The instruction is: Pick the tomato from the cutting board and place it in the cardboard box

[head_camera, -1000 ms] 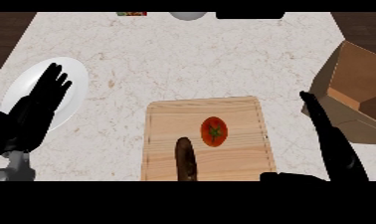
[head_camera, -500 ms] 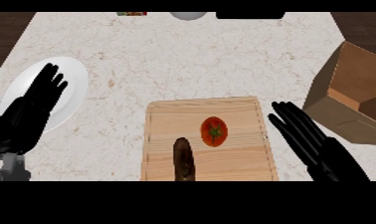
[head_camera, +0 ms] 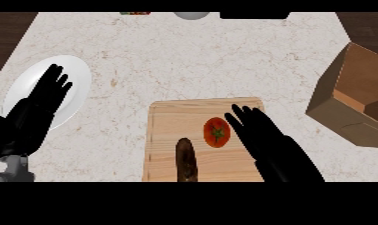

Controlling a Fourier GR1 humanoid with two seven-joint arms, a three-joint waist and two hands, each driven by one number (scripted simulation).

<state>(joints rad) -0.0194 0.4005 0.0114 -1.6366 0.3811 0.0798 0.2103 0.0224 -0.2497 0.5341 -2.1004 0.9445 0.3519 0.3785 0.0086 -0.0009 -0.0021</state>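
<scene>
**Tomato just left of my right fingers**

Plate (head_camera: 77, 76) at the far left of the tabletop (head_camera: 192, 59), with my left hand (head_camera: 37, 111) resting over it, fingers straight, holding nothing. On the cutting board (head_camera: 166, 129) a dark brown stick-shaped thing (head_camera: 187, 161) lies lengthwise; right of it sits the tomato (head_camera: 215, 131). My right hand (head_camera: 269, 144) hangs just beside it, fingers (head_camera: 244, 119) extended and unclenched, tomato toward their left edge. This hand is clearly nearer. The cardboard box (head_camera: 347, 96) waits well apart, further right.
</scene>
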